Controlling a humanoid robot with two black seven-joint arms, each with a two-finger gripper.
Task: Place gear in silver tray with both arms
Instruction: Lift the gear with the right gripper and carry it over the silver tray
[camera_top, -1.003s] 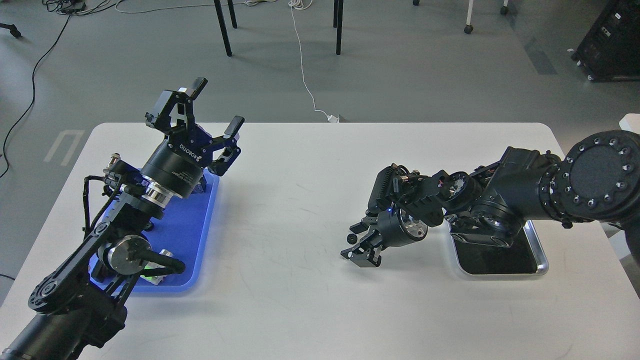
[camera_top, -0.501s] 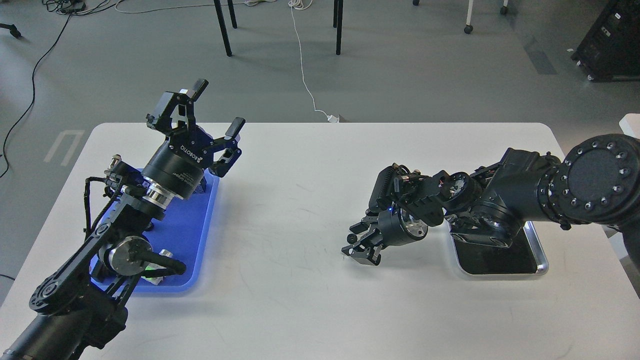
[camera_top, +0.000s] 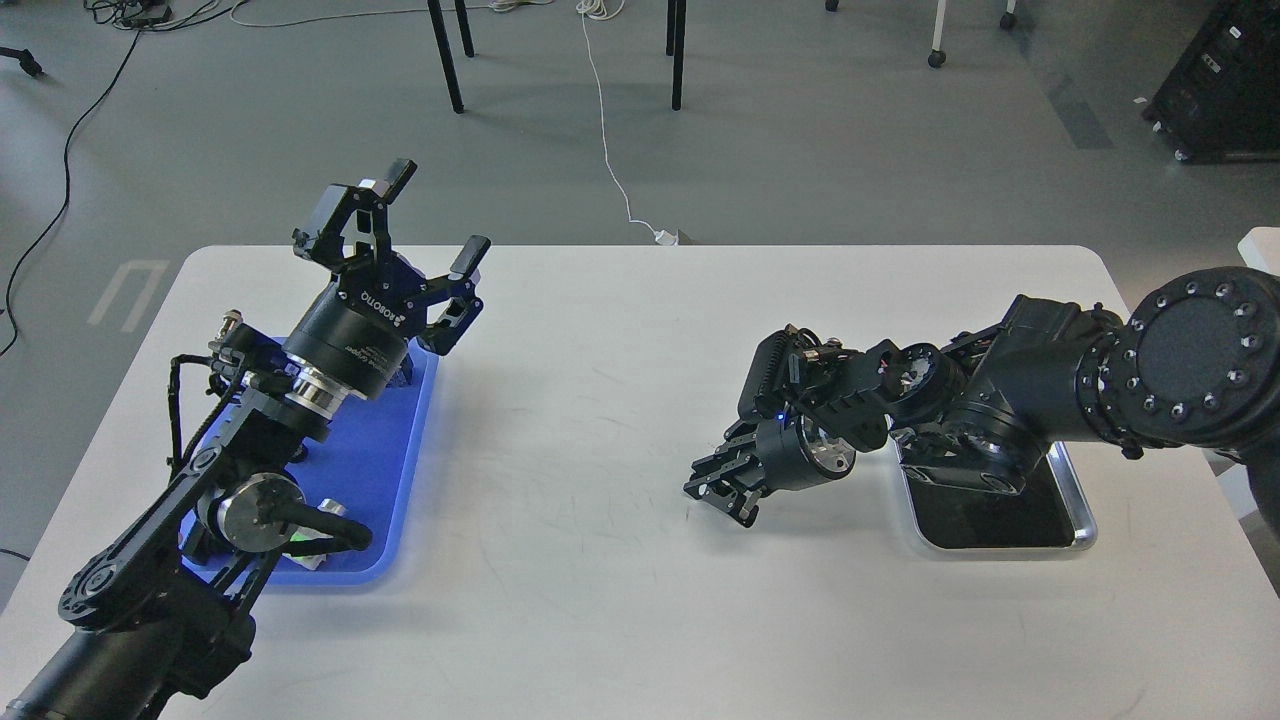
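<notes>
My right gripper (camera_top: 718, 493) hangs low over the middle of the white table, pointing left. Its fingers stand close together on a small dark gear (camera_top: 703, 482), which is mostly hidden between them. The silver tray (camera_top: 1086, 522) lies on the right side of the table, with its dark bottom partly covered by my right forearm. The gripper is about a hand's width left of the tray. My left gripper (camera_top: 432, 215) is open and empty. It is raised above the far end of the blue tray (camera_top: 380, 470).
The blue tray on the left holds a silver part (camera_top: 322, 545) near its front and a dark part (camera_top: 402, 375) near its back, both partly hidden by my left arm. Chair legs and cables lie on the floor beyond the table's far edge.
My right gripper has closed further, so its fingers now look closer together. The left arm has barely moved.
</notes>
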